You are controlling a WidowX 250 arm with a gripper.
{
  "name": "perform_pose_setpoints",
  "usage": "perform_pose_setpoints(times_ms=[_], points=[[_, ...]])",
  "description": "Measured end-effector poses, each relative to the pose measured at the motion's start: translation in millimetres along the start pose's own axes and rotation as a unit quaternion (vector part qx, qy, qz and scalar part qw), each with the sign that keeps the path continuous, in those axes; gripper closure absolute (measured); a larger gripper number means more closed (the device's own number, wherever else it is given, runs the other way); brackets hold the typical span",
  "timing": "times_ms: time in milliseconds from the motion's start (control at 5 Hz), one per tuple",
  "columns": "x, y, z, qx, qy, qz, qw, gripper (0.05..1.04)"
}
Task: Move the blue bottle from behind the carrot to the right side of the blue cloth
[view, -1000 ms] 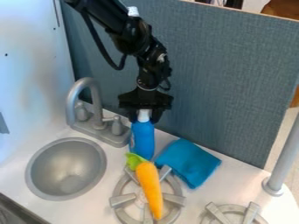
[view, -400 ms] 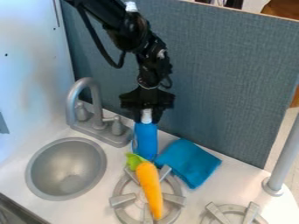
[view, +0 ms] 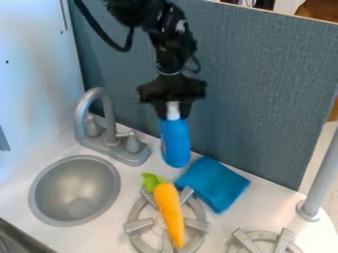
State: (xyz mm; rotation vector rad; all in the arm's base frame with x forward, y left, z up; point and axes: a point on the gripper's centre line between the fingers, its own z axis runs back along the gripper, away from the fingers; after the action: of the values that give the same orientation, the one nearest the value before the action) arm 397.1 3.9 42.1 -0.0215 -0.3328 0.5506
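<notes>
Camera view: fixed, above counter | faces slanting down | takes in sink [view: 74,190], burners

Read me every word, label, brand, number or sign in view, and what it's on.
No readable text.
Blue bottle in the tool: a faint pale mark on one side, too small to read.
Carrot, cloth, faucet, sink: no lettering that I can see.

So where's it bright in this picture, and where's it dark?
In the camera view: the white counter is bright; a soft shine runs along the curved tap; the sink looks greyer inside; the gripper holding the blue bottle is very dark. I can't see any lamp.
</notes>
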Motion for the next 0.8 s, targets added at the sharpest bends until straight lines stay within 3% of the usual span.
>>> perform_pose_setpoints(times_ms=[400, 600, 800], points=[[-44.0, -47.2, 11.7, -0.031, 0.008, -0.091, 0.9953, 0.556], [-64.1, -77.9, 13.3, -0.047, -0.001, -0.133, 0.9900, 0.556], [-77.6, -101.2, 0.7, -0.049, 0.004, -0.158, 0.9863, 0.555]])
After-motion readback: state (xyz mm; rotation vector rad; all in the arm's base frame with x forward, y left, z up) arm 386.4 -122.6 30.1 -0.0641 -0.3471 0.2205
